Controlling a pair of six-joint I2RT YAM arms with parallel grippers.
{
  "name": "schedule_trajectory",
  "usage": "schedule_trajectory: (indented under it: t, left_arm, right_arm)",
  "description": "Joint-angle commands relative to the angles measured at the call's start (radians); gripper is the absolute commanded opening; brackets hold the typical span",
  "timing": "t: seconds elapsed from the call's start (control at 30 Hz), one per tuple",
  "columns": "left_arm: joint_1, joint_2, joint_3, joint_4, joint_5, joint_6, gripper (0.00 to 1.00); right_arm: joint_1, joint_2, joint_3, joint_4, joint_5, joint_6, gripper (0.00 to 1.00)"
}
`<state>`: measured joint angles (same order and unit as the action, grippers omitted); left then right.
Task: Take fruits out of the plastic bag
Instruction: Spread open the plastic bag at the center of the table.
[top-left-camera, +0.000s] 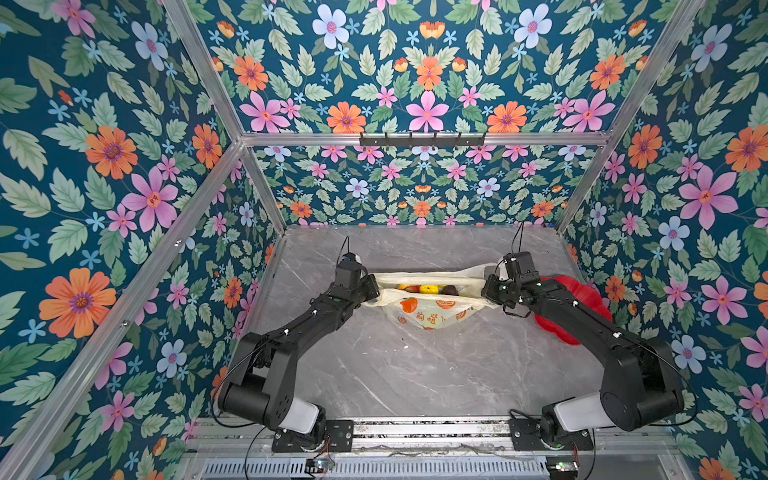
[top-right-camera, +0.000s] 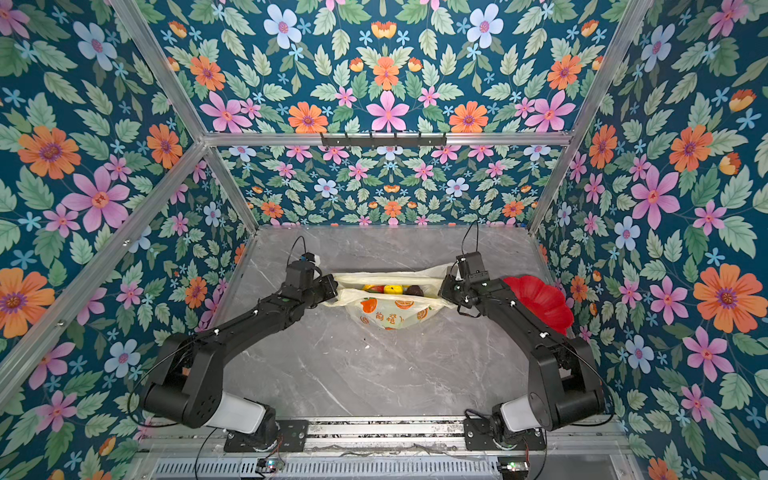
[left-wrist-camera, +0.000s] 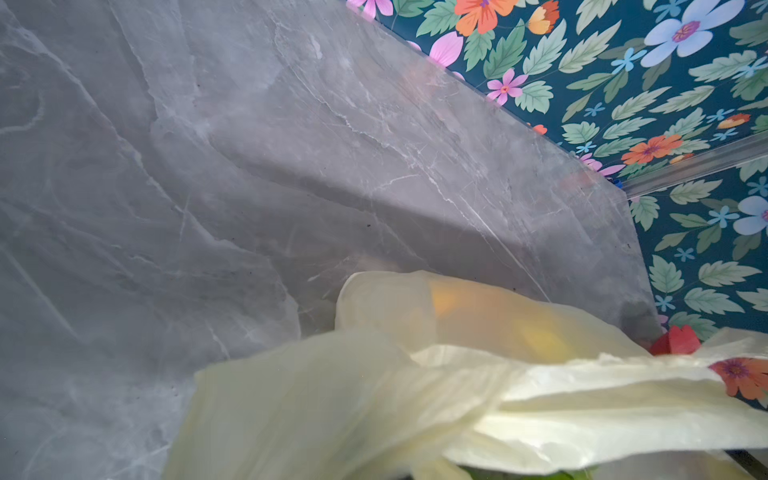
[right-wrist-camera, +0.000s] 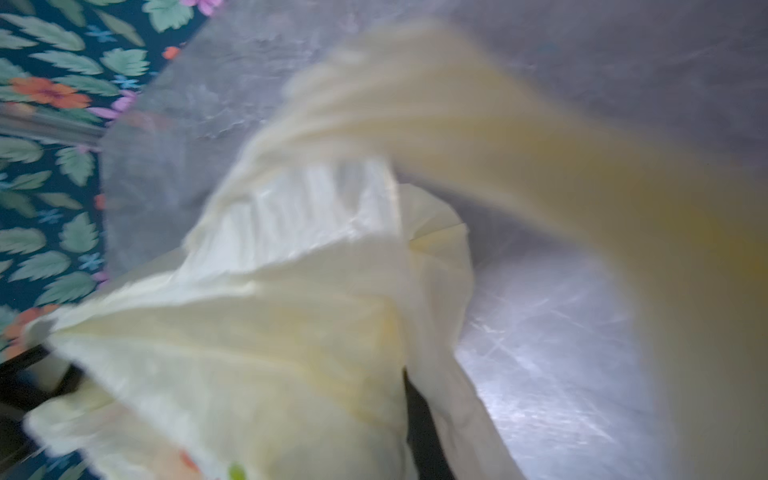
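Fruits (top-left-camera: 428, 289), small coloured toys, lie inside thin pale-yellow plastic bag (top-left-camera: 428, 313) on grey marble table (top-left-camera: 395, 374). Left gripper (top-left-camera: 376, 293) and right gripper (top-left-camera: 486, 291) each clench a bag end; opening step. Next probably: free one gripper, reach in.

Both arms are stretching forward with elbows out and wrists pointing inward at each other; the left tool (top-left-camera: 375, 292) and the right tool (top-left-camera: 485, 291) are gripping, jaws closed.

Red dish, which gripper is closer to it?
Right. The right gripper grips the bag at its end toward the red dish; the left gripper holds the opposite end, farther away.
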<state>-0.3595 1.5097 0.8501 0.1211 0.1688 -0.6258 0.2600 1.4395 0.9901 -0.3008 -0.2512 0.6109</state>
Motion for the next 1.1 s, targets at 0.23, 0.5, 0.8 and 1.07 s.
schedule_trajectory:
  t: [0.23, 0.5, 0.8, 1.07]
  left_arm:
    - [-0.057, 0.199, 0.345, -0.033, 0.066, 0.066, 0.00]
    - [-0.078, 0.214, 0.416, -0.205, -0.054, 0.101, 0.29]
    - [-0.147, 0.118, 0.413, -0.382, -0.248, 0.079, 0.70]
    - [-0.249, 0.158, 0.435, -0.434, -0.405, 0.041, 0.80]
  right_arm:
    - [0.030, 0.042, 0.059, 0.164, -0.129, 0.044, 0.00]
    - [0.036, 0.001, -0.032, 0.231, -0.102, 0.077, 0.00]
    - [0.111, -0.050, -0.101, 0.234, 0.005, 0.062, 0.00]
    - [0.159, -0.084, -0.111, 0.208, 0.054, 0.034, 0.00]
